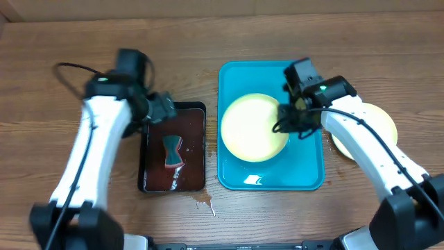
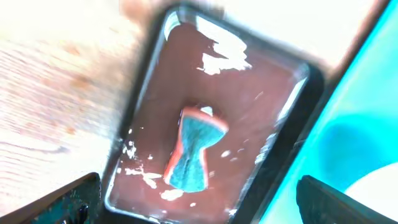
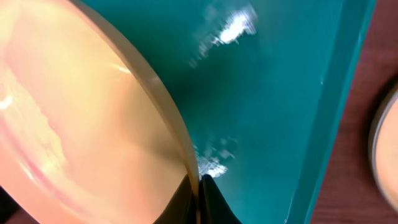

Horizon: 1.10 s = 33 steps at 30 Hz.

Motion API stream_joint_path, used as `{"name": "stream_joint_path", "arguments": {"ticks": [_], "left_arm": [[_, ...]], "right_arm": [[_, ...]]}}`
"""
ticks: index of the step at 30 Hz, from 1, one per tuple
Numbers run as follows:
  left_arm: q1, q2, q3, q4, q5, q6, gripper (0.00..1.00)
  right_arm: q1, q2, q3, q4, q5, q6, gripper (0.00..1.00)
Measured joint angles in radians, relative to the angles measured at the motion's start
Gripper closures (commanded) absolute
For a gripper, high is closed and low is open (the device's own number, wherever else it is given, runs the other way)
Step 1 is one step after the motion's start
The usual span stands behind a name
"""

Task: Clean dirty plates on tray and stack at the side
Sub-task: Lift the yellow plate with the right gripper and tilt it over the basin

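A pale yellow-green plate (image 1: 252, 127) is held up over the turquoise tray (image 1: 305, 173). My right gripper (image 1: 290, 119) is shut on that plate's right rim; the right wrist view shows both fingers (image 3: 199, 190) pinching the rim of the plate (image 3: 81, 118), tilted over the tray floor (image 3: 273, 93). Another pale plate (image 1: 374, 125) rests on the table right of the tray, partly hidden by my right arm. My left gripper (image 1: 161, 107) is open over the far end of the dark tray (image 1: 154, 173); its fingers (image 2: 199, 199) frame the sponge (image 2: 193, 152).
The dark brown tray (image 2: 273, 124) holds a teal and red sponge (image 1: 172, 153) and wet patches. A small spill (image 1: 205, 203) lies on the wooden table below the dark tray. The turquoise tray's edge (image 2: 367, 93) sits close beside the dark tray.
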Motion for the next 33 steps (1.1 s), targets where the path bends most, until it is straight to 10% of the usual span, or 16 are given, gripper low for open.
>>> {"name": "stream_joint_path", "arguments": {"ticks": [13, 33], "left_arm": [[0.227, -0.166, 0.086, -0.013, 0.078, 0.0, 0.0], [0.227, -0.159, 0.086, -0.049, 0.085, 0.008, 0.0]], "right_arm": [[0.423, 0.014, 0.059, 0.37, 0.255, -0.03, 0.96], [0.769, 0.077, 0.059, 0.404, 1.075, -0.022, 0.96]]}}
